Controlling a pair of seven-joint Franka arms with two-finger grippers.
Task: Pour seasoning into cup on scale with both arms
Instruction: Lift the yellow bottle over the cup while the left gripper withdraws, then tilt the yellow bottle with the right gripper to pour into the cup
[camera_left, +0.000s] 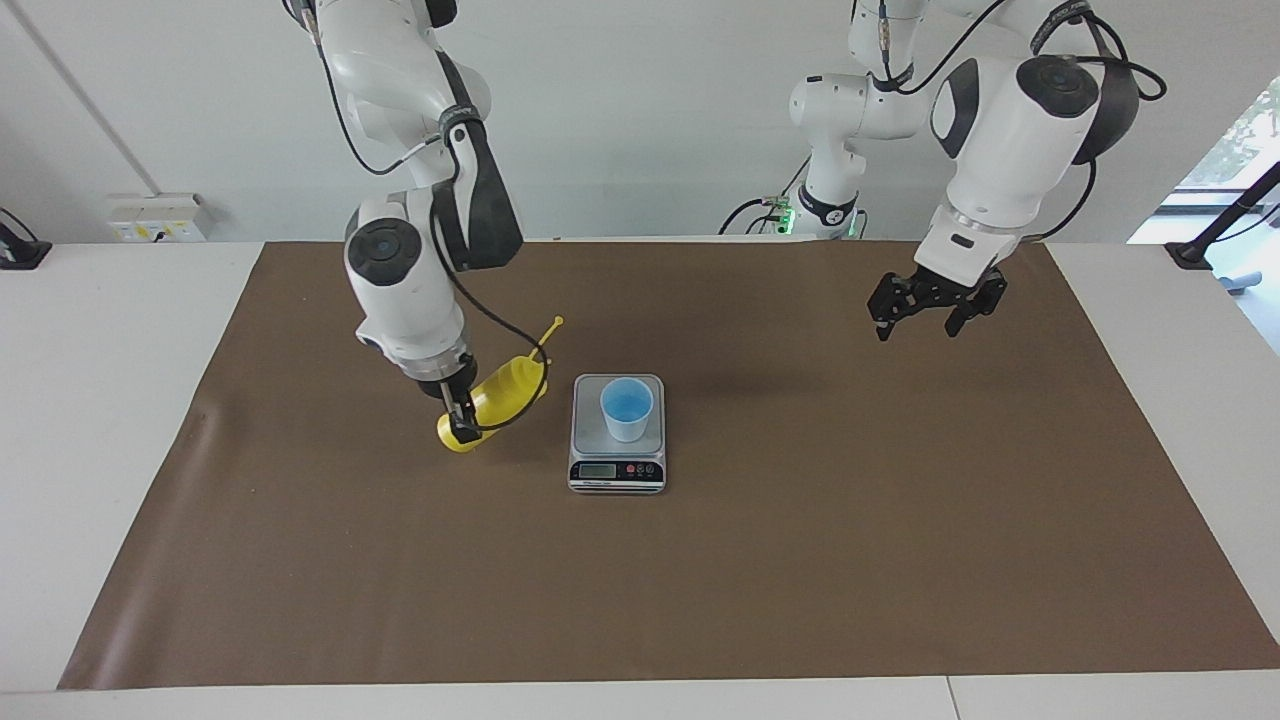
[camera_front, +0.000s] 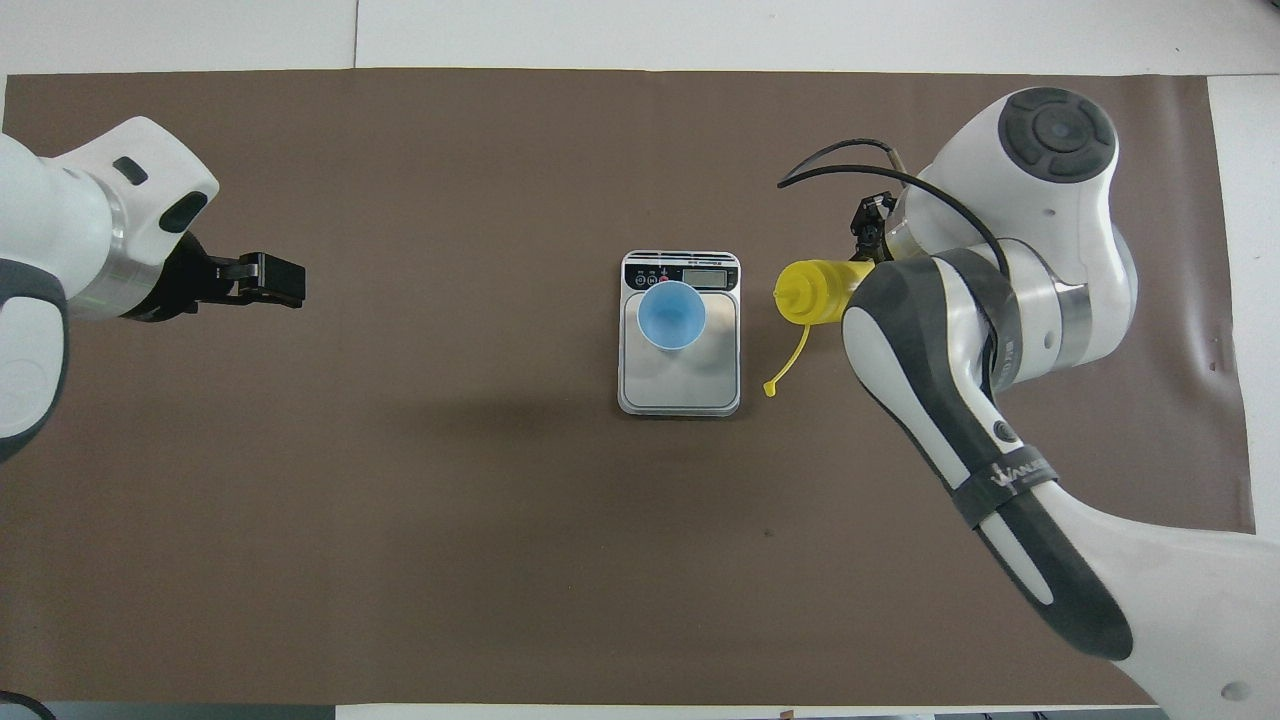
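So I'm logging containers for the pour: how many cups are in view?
1: the cup stands upright on the scale, beside the tilted seasoning bottle held by the right gripper. None seems hidden.

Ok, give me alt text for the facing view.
The right claw grips the tilted yellow seasoning bottle beside the scale, where the blue cup stands. The left claw hangs open over the brown mat.

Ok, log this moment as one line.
right gripper holds tilted yellow squeeze bottle beside scale | light-blue cup on scale | left gripper moving, open
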